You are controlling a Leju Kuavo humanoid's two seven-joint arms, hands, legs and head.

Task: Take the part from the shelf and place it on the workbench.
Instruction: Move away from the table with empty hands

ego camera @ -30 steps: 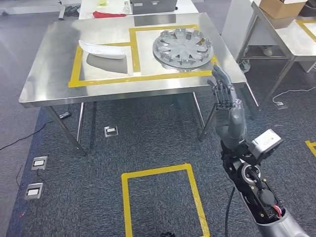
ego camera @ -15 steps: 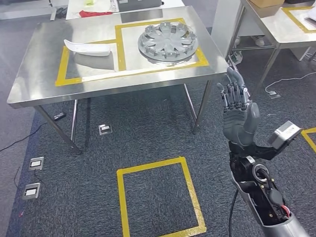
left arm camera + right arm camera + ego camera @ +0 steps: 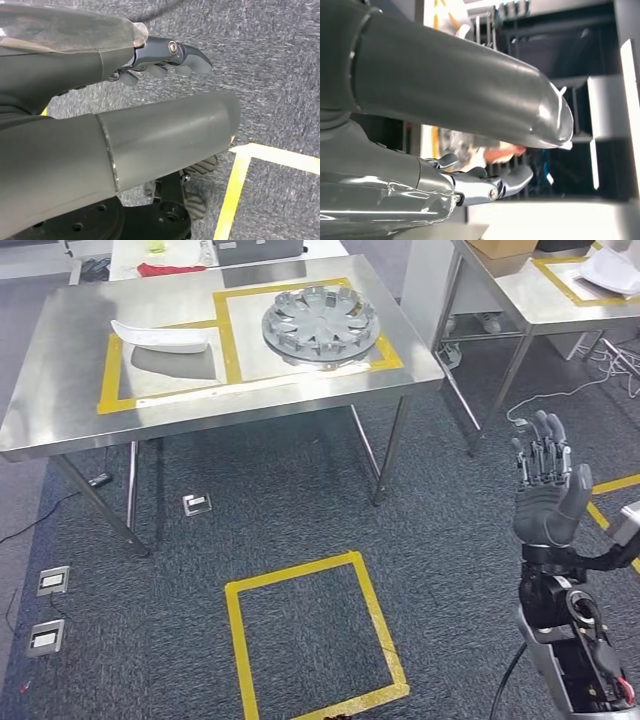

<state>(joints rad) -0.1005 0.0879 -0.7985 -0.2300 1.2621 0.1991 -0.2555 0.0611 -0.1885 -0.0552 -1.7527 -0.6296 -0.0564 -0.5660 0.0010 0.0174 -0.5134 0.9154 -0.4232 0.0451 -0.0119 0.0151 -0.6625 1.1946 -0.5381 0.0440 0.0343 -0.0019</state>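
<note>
Raised at the lower right of the head view, the right hand [image 3: 547, 490] stands upright with its fingers [image 3: 540, 455] extended and a little apart, holding nothing. Its wrist view looks past the thumb [image 3: 471, 95] toward dark shelving, too blurred to make out what sits there. Hanging over the grey carpet [image 3: 279, 65], the left hand [image 3: 124, 100] has its fingers straight and bare as well. On the steel workbench [image 3: 53, 400] a grey wheel cover [image 3: 321, 323] lies flat inside a yellow taped outline (a white curved part [image 3: 162, 336] lies in the neighbouring outline). A yellow taped square [image 3: 309, 640] marks the floor nearby.
</note>
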